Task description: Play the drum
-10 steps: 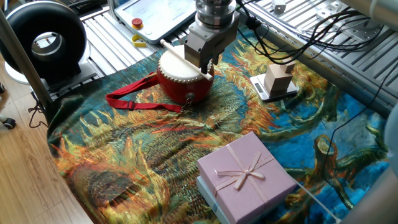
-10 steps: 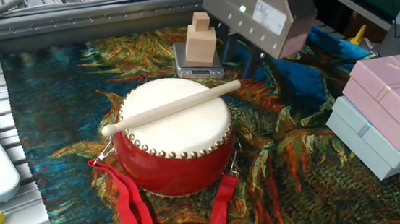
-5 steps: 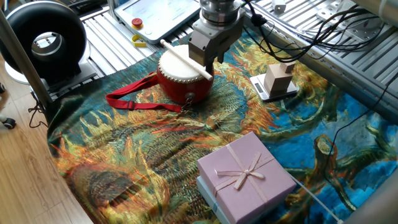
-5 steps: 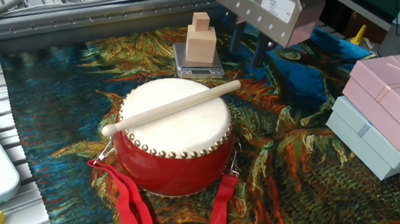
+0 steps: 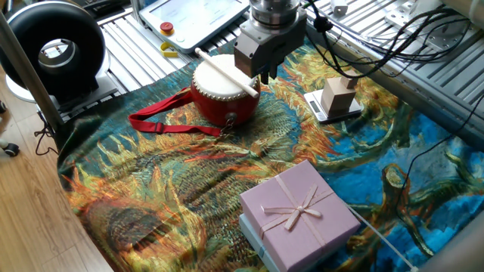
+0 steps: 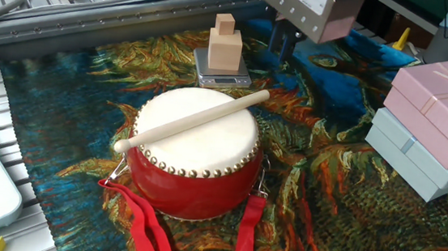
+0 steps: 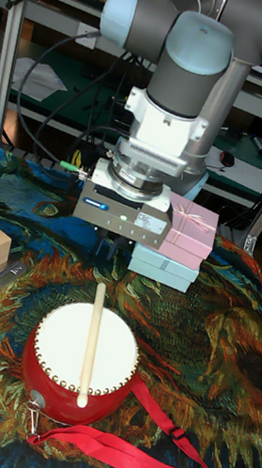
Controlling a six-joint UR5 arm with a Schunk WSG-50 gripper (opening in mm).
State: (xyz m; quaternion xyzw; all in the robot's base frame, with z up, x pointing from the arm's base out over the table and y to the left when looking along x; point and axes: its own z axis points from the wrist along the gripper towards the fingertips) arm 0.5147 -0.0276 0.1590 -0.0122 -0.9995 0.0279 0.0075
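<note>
Drum [image 6: 193, 151] and stick are found together near the far edge of the patterned cloth [image 5: 174, 196] that covers the table: the red body stands upright on the cloth, skin side up, and the wooden stick [image 6: 192, 119] is laid flat across the skin, with both ends reaching past the rim. That overhang is judged to be what makes the stick reachable, since the shaft lies clear of the skin where it crosses the rim. The red strap [image 5: 162, 121] is attached to the body and trails across the cloth toward the near side.

Above the end of the stick nearest the arm, the gripper [image 7: 116, 253] is held clear of it, touching nothing. Nothing is carried by it. Its fingers point down and appear slightly parted in the tall fixed view, but little of them is seen there, and in the other fixed views they are seen below the gripper's body, with the jaws nearly closed.

Further out, a small scale with wooden blocks [image 6: 224, 44] stands just beyond the drum, and a pink gift box [image 5: 299, 211] is stacked on a pale blue one [image 6: 408, 154] toward a corner of the cloth. A black round fan [image 5: 53, 49] sits off the cloth, partly cut by the frame.
</note>
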